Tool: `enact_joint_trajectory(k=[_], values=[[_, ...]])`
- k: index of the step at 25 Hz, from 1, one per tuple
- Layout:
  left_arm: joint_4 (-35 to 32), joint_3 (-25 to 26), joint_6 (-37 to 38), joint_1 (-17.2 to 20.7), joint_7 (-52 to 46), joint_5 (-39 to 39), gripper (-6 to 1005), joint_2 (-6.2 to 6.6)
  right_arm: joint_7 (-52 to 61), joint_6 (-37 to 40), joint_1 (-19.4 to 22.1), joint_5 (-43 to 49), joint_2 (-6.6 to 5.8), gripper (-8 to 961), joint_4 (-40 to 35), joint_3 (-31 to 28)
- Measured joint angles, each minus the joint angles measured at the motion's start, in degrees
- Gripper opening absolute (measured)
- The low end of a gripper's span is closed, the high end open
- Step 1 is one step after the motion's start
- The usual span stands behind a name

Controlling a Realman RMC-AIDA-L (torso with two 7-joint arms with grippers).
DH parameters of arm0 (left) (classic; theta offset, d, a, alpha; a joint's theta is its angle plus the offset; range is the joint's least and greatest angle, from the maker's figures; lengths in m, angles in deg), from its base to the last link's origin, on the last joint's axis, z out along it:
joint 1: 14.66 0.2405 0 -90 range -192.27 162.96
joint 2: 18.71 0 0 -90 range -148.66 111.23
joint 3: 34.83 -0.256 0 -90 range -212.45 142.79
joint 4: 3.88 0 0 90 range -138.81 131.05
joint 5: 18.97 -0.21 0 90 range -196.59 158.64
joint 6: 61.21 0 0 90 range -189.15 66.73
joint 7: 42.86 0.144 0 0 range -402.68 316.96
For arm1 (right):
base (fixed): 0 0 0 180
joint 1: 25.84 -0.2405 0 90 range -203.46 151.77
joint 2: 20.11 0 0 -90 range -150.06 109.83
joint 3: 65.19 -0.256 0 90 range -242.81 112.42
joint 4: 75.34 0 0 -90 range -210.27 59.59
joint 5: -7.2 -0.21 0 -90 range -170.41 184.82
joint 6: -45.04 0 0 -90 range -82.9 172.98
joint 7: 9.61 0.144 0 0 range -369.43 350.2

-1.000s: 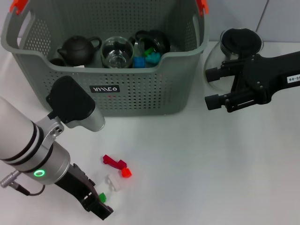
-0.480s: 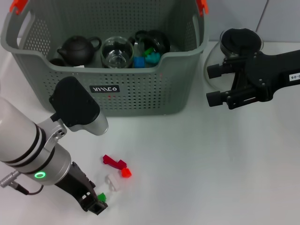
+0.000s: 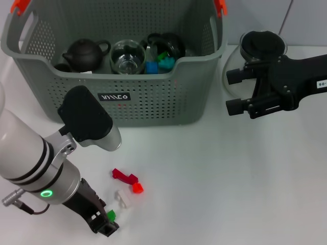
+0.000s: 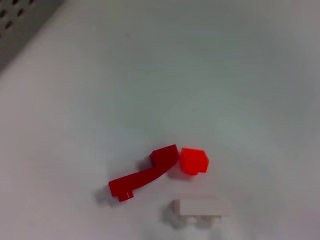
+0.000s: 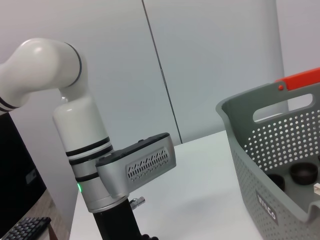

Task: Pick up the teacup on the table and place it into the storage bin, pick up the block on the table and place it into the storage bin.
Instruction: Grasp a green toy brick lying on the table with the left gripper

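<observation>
At the lower left of the head view, the left end effector (image 3: 106,223) is closing around a green block (image 3: 110,215) low over the white table (image 3: 219,178). Red blocks (image 3: 125,177) lie nearby. The grey storage bin (image 3: 153,97) fills the upper left. The right end effector (image 3: 234,92), jaws apart, hovers at upper right.

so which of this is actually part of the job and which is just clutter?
Job:
storage bin
green block at the left end effector
red block, orange block, white block

Clutter:
glass pot behind the right end effector
</observation>
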Motion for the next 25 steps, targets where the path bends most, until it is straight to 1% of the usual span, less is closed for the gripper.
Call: enact_joint_trajectory(k=[25], values=[[-1.2,-0.9,-1.1,-0.4,-0.3,-0.3,443,0.12,-0.1,0.0,0.1,0.0,0.0,924,0.0,-0.2]])
